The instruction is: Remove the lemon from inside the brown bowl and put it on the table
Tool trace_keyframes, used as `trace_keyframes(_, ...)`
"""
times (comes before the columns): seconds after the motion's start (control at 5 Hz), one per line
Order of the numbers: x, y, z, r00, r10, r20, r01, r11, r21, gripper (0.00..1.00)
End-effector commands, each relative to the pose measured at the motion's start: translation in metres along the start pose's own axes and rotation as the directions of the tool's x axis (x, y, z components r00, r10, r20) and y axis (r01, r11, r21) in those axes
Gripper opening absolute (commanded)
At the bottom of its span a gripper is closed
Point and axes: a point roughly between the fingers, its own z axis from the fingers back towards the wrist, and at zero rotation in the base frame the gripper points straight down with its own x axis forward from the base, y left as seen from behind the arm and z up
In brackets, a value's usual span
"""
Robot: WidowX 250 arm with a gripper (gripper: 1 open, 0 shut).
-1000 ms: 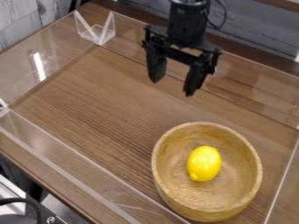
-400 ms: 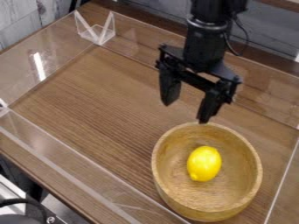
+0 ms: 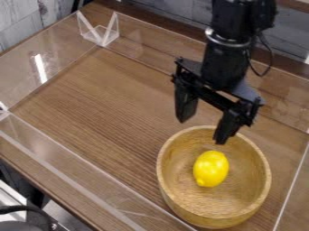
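Robot pincer [image 3: 203, 132], spread wide and holding nothing, nears bowl [image 3: 165, 177] at lower right | lemon [image 3: 211, 169] sits inside | apparent step: approach | next: center above fruit, descend, close gently

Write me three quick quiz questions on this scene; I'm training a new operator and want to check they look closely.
1. True or false: the lemon lies inside the brown bowl.
2. Multiple choice: the gripper is (a) shut on the lemon, (b) open, holding nothing, (c) shut and empty.
3. Fill in: to finish the task, the lemon must end up on the ____.

Key: 1 true; 2 b; 3 table.
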Motion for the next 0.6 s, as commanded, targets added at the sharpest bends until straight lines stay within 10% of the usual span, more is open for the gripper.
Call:
trace_keyframes(0.0,-0.003,-0.011,0.012,0.997,-0.019,0.073,0.019,1.0,0.002,1.0)
trace_keyframes(0.4,-0.005,-0.03,0.001,0.996,-0.048,0.08,0.047,0.999,0.01,1.0)
